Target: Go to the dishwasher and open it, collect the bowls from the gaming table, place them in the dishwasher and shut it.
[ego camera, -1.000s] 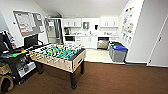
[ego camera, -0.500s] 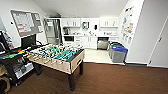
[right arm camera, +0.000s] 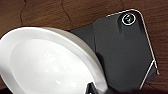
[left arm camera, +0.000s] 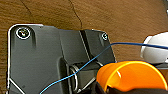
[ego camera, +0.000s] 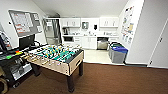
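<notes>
Robot faces kitchen carrying 2 bowls for loading: left gripper (left arm camera: 110, 86) clamps orange bowl (left arm camera: 130, 76), right gripper (right arm camera: 95, 90) clamps white bowl (right arm camera: 47, 62); dishwasher (ego camera: 102, 43) at 1 o'clock, gaming table (ego camera: 56, 58) at 10 o'clock.

Kitchenette interior: white upper cabinets (ego camera: 71, 22) hang above a counter (ego camera: 87, 35) on the far wall, with a tall refrigerator (ego camera: 52, 31) at their left and a microwave (ego camera: 68, 38) set below the counter. A notice board (ego camera: 24, 22) hangs on the left wall above a dark monitor (ego camera: 27, 41). Grey bins with blue lids (ego camera: 118, 53) stand by the right wall (on the pale tile floor (ego camera: 96, 56), just beyond the brown carpet (ego camera: 112, 80)).
</notes>
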{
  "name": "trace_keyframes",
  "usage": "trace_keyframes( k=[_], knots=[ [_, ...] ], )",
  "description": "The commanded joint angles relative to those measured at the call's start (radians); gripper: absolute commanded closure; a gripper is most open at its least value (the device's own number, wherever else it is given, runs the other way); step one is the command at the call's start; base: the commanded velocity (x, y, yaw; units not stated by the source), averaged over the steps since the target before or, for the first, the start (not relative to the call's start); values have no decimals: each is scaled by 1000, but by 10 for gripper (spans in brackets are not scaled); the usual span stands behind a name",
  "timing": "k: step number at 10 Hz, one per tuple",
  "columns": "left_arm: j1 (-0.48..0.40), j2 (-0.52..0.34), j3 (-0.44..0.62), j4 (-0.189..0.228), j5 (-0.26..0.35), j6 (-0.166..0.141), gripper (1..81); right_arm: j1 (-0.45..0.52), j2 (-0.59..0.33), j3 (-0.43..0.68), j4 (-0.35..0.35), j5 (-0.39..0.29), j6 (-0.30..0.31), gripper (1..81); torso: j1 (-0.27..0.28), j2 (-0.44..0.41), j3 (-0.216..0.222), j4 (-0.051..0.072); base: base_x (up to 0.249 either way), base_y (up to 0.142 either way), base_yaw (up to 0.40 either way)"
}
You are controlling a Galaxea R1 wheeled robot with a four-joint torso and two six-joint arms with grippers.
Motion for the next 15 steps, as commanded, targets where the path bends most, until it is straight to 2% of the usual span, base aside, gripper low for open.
trace_keyframes(
  k=[1, 10, 15],
  knots=[
    [-42, -17, 13, 17, 15, 8, 811, 42, -5, 20, -23, -44, -2, 811, 1, 0, 0, 0, 111, 0, 0],
    [-42, -15, 15, 19, 15, 8, 811, 43, -5, 21, -23, -44, -2, 811, 1, 0, 0, 0, 114, 0, 0],
    [-42, -14, 15, 19, 16, 10, 811, 45, -4, 23, -23, -44, -2, 811, 1, 0, 0, 0, 128, -73, 0]
  ],
)
